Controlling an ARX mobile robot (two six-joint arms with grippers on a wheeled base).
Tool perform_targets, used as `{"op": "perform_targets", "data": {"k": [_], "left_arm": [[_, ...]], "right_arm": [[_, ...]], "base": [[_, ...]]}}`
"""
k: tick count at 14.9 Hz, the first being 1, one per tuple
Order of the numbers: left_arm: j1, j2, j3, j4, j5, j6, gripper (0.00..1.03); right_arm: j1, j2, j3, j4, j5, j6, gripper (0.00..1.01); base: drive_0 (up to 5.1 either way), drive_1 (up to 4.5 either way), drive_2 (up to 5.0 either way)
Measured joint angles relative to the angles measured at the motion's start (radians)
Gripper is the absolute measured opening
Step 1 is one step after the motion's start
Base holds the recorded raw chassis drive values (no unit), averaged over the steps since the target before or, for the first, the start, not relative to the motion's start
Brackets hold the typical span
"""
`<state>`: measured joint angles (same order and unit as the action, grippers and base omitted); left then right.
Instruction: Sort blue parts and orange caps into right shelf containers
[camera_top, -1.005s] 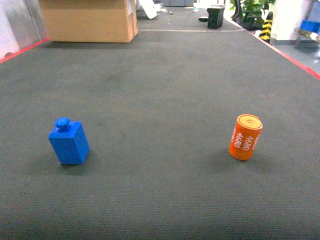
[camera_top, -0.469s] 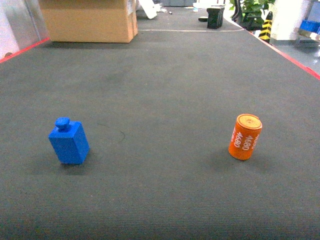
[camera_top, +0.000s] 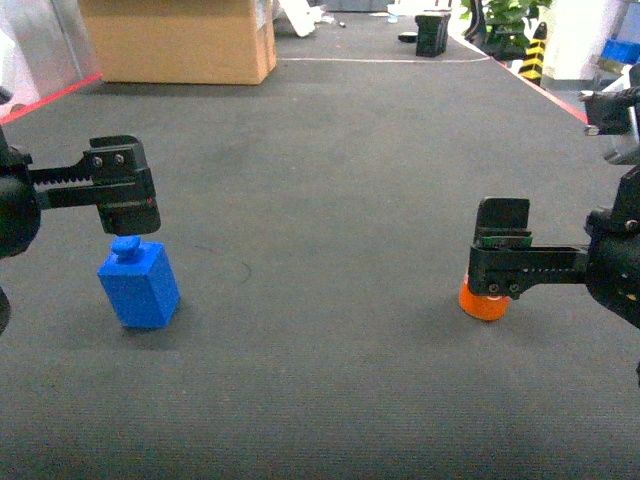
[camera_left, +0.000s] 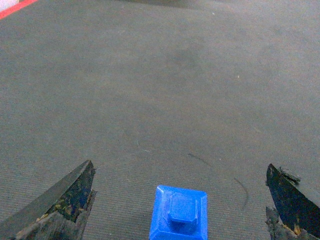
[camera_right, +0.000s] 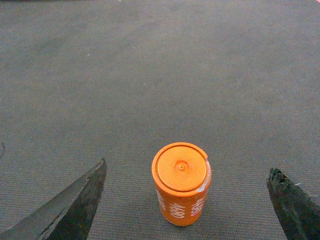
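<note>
One blue part (camera_top: 138, 285), a blocky piece with a knob on top, stands upright on the dark carpet at the left. My left gripper (camera_top: 124, 199) hovers just over it, open; in the left wrist view the blue part (camera_left: 179, 215) sits centred below the gripper (camera_left: 180, 165), not touched. An orange cap (camera_top: 483, 302) with white lettering stands at the right, mostly hidden behind my right gripper (camera_top: 503, 256). In the right wrist view the orange cap (camera_right: 181, 182) stands upright ahead of the wide-open fingers of that gripper (camera_right: 187, 165), apart from both. The right shelf containers can't be made out in the head view.
A large cardboard box (camera_top: 175, 40) stands at the far left of the carpet. Red lines (camera_top: 45, 100) mark the carpet's side edges. A black object (camera_top: 432, 32) and a green plant (camera_top: 505, 20) are far back right.
Both grippers have come into the head view, the left one over the blue part and the right one in front of the orange cap. Neither object has moved.
</note>
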<state>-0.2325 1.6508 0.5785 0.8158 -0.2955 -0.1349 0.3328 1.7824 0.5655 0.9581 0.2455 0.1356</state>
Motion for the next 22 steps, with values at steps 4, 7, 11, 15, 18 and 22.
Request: {"op": "perform_targets", "data": {"k": [4,7,11,15,18,22], "left_arm": [[-0.010,0.086,0.015,-0.007,0.013,-0.017,0.98],[-0.015,0.156,0.034,-0.013,0.019,-0.018,0.98],[-0.016,0.192,0.039,-0.017,0.019,-0.019,0.98],[-0.029,0.230,0.047,-0.022,0.018,-0.023,0.98],[-0.032,0.285,0.055,-0.021,0.014,-0.023,0.98],[-0.014,0.370,0.117,-0.019,-0.005,-0.026,0.98]], "right_arm": [[-0.021,0.094,0.049,-0.001,-0.014,0.048,0.98],[-0.033,0.172,0.098,-0.016,-0.024,0.063,0.98],[-0.032,0.214,0.129,-0.027,-0.028,0.082,0.98],[-0.023,0.268,0.177,-0.045,-0.029,0.092,0.98],[-0.010,0.327,0.217,-0.050,-0.024,0.103,0.98],[0.008,0.390,0.294,-0.098,0.006,0.122,0.98]], "base": [[0.0,0.00,0.0],[0.0,0.00,0.0],[0.0,0.00,0.0],[0.0,0.00,0.0],[0.0,0.00,0.0],[0.0,0.00,0.0]]}}
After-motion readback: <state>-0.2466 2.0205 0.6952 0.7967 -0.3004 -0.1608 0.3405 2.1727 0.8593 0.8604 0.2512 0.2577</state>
